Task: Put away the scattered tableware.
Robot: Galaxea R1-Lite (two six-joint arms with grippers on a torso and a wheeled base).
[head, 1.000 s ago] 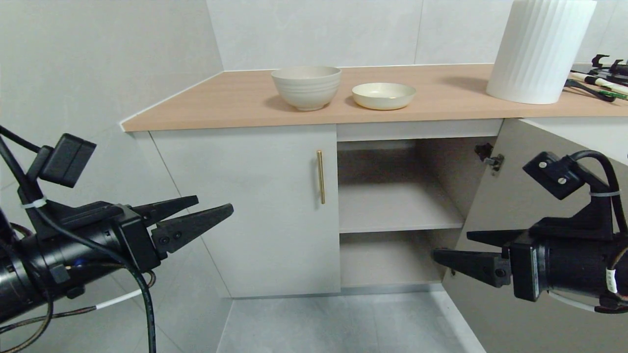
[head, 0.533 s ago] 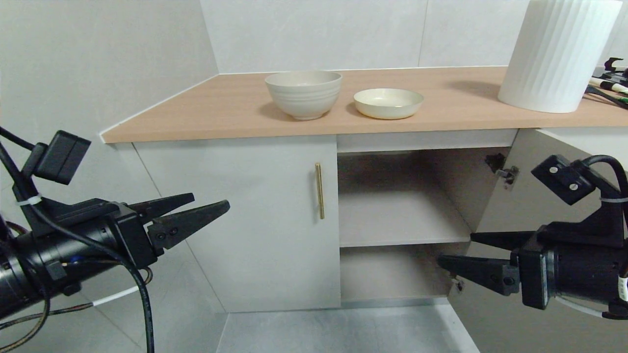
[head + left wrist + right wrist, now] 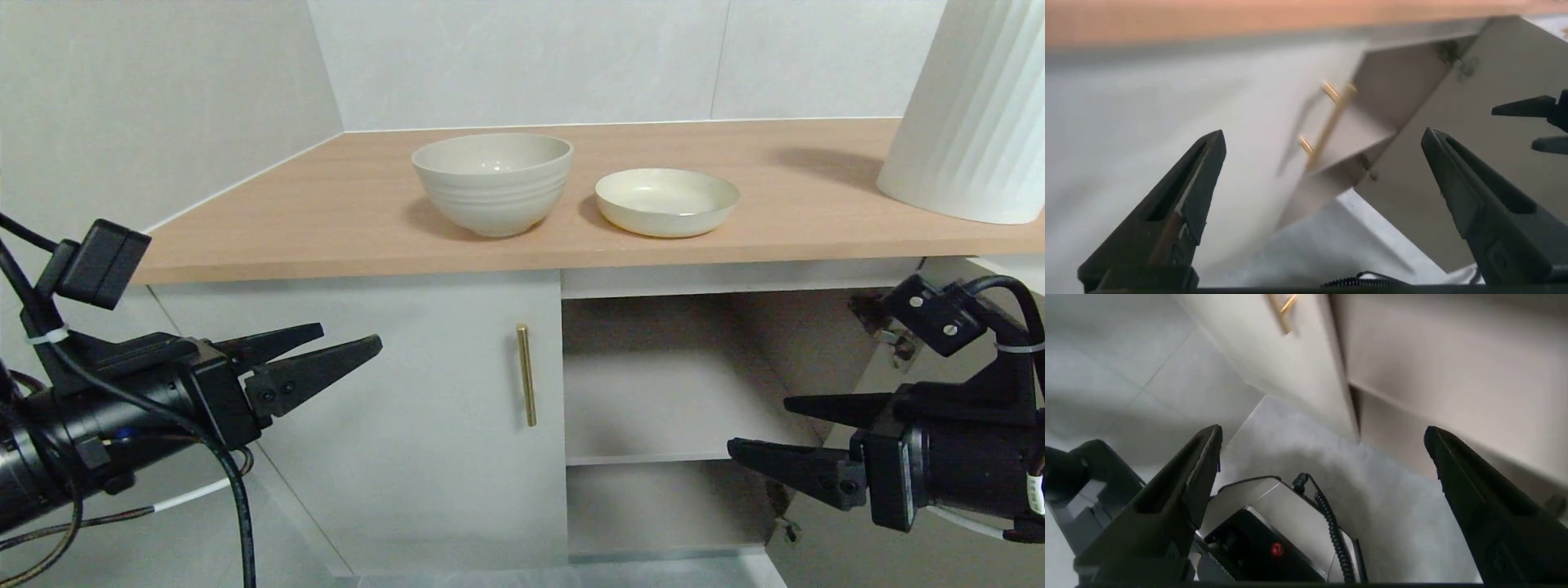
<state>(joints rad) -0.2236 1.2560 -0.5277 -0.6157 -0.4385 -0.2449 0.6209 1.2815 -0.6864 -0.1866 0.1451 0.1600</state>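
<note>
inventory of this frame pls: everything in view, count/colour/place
bowl: 1, grey-beige, on the countertop, left of the dish
dish: 1, cream, on the countertop, not touching the bowl
ribbed container: 1, white, countertop, far right
countertop: 1, light wood, above the closed door
closed door: 1, pale grey, left of the open compartment
handle: 1, brass, upright on the closed door
shelf: 1, pale grey, inside the open compartment
left claw: 1, black, open, before the closed door
right claw: 1, black, open, before the open compartment

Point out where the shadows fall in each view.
Head view: the bowl, the plate and the white ribbed container each throw soft shadows leftward on the countertop; the open cabinet is dim inside. Left wrist view: the gold handle shadows the door.
</note>
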